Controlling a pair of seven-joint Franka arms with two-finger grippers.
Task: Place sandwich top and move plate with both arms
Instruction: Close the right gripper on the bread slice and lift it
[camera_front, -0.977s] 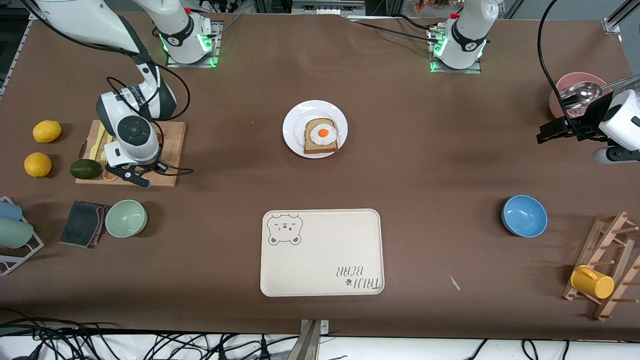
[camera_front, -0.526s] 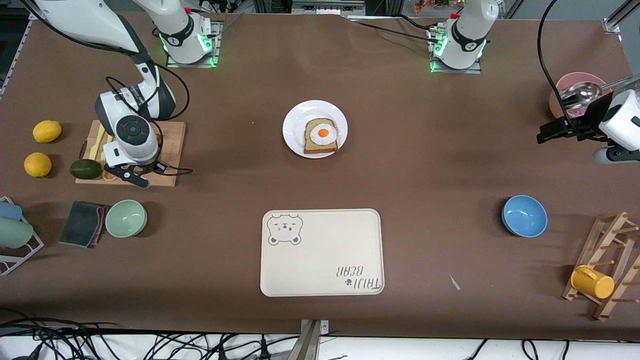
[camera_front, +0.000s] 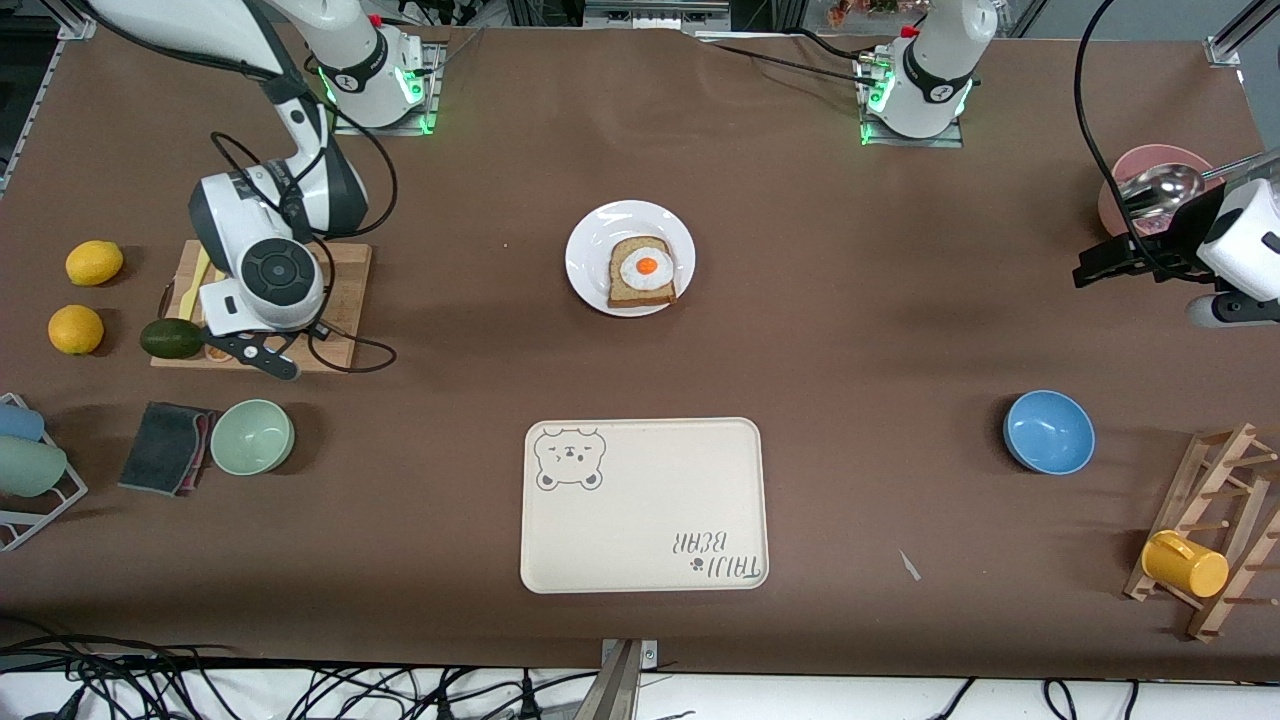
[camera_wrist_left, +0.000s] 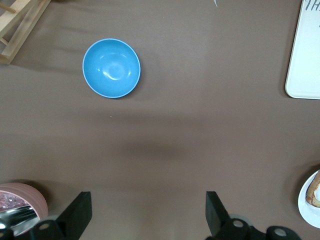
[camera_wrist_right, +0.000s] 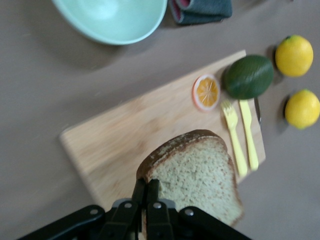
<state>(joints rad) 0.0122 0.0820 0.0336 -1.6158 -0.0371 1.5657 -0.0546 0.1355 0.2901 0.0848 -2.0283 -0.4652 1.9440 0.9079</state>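
The speckled tan bread slice with a dark brown crust (camera_wrist_right: 197, 177), bare of toppings, hangs tilted over the wooden cutting board (camera_wrist_right: 125, 145), pinched at one edge, while the small round glossy white plate (camera_front: 592, 245) sits mid-bench bearing an egg-topped slice (camera_front: 642, 272).

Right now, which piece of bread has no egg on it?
The bare slice, pinched in the right gripper over the cutting board. The other slice lies on the plate under a fried egg.
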